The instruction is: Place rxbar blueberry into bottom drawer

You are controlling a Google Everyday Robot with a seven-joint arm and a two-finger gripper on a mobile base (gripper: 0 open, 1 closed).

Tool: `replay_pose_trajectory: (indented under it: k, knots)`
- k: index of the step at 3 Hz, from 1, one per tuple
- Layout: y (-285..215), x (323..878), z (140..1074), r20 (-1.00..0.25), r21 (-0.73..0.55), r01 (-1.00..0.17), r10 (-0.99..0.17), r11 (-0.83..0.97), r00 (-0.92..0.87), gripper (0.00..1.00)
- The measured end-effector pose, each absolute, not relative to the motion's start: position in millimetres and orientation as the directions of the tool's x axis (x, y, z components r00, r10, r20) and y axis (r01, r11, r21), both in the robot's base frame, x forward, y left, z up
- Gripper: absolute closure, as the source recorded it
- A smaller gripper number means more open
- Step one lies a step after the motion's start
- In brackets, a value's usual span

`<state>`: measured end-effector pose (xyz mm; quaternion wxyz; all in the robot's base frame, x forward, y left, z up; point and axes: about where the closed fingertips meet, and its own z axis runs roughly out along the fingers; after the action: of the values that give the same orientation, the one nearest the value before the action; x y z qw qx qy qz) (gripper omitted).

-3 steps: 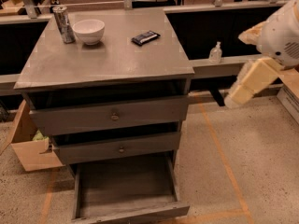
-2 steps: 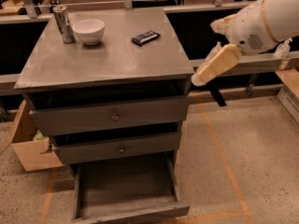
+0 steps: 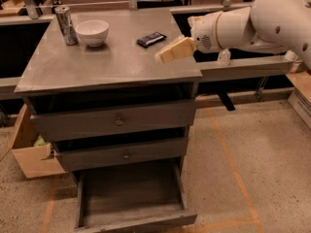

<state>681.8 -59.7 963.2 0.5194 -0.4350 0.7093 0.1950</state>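
The rxbar blueberry [image 3: 151, 39], a flat dark bar with pale lettering, lies on the grey cabinet top [image 3: 107, 62] toward its back right. My gripper [image 3: 174, 51], tan at the end of a white arm, hangs over the top's right part, just right of and in front of the bar and apart from it. The bottom drawer [image 3: 129, 191] is pulled out at the cabinet's foot, and its plain grey inside holds nothing.
A silver can [image 3: 65, 25] and a white bowl [image 3: 92, 32] stand at the back left of the top. The two upper drawers, each with a round knob [image 3: 119, 122], are slightly ajar. A cardboard box [image 3: 29, 154] sits on the floor to the left. A rail [image 3: 243, 68] runs to the right.
My arm has swung left from beside the cabinet's right side to over the top's right part, bringing the gripper close to the bar. Nothing else moved.
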Motion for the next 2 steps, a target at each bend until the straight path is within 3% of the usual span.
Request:
replay_pose_trajectory:
  k: [1, 2]
  knots:
    - [-66.0, 741.3, 955.5, -0.948, -0.119, -0.759, -0.301, 0.64, -0.105, 0.0]
    - [-70.8, 753.4, 955.3, -0.955, -0.114, -0.745, -0.28, 0.658, -0.102, 0.0]
